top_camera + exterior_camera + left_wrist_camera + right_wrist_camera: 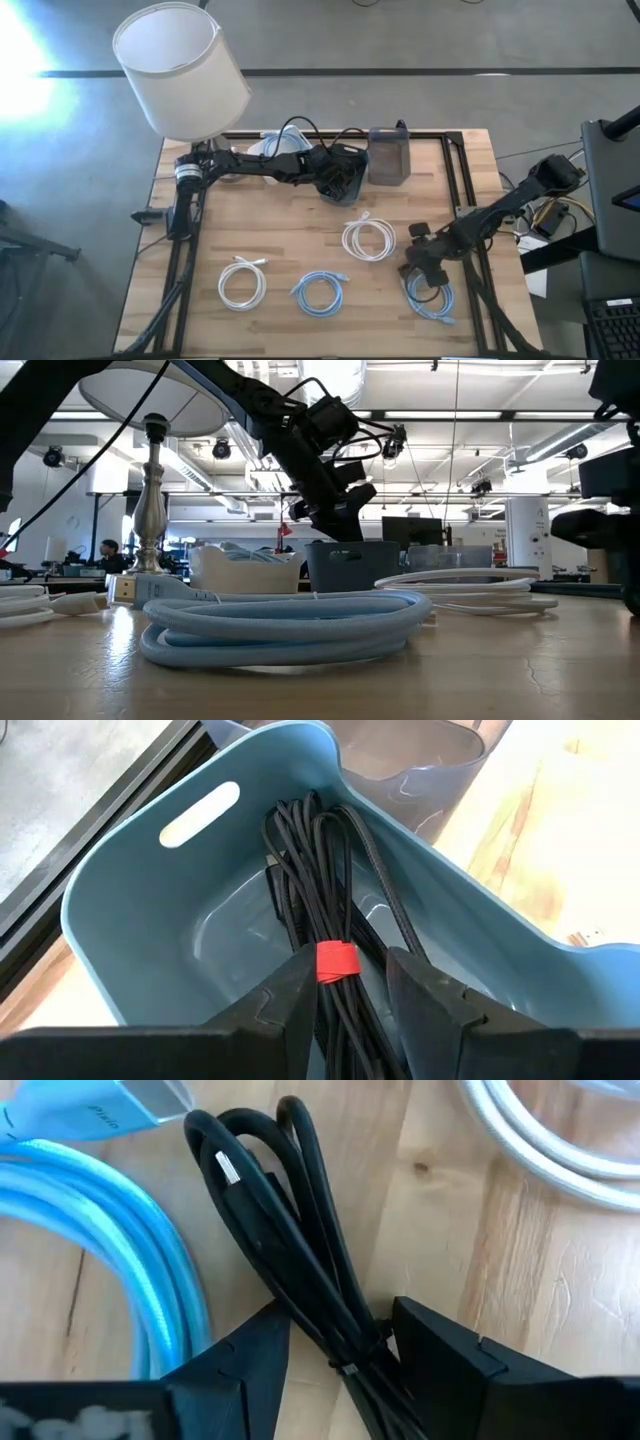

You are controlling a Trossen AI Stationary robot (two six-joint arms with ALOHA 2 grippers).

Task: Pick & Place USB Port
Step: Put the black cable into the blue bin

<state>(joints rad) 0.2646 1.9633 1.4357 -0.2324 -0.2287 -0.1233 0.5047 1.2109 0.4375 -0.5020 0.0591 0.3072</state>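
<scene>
My left gripper (345, 970) reaches from the table's left to a blue bin (130, 890) at the far middle (345, 190) and is shut on a black cable bundle (310, 850) bound by a red tie. Near the table's right front, my right gripper (340, 1335) (425, 262) points down, open. Its fingers stand on either side of a second black cable bundle (270, 1220), which lies flat on the wood beside a light blue coil (110, 1210). My left gripper pinches the black bundle between its two fingers at the red tie (338, 962). The fingers slant down from the table's left and lie across the strands. The bundle's looped end (300, 815) reaches down inside the blue bin toward the wall with the handle slot.
A grey bin (388, 160) stands just right of the blue one. On the wood lie a white coil (368, 238), another white coil (242, 282) and two light blue coils (320, 293) (432, 298). A lamp (180, 65) stands at the far left.
</scene>
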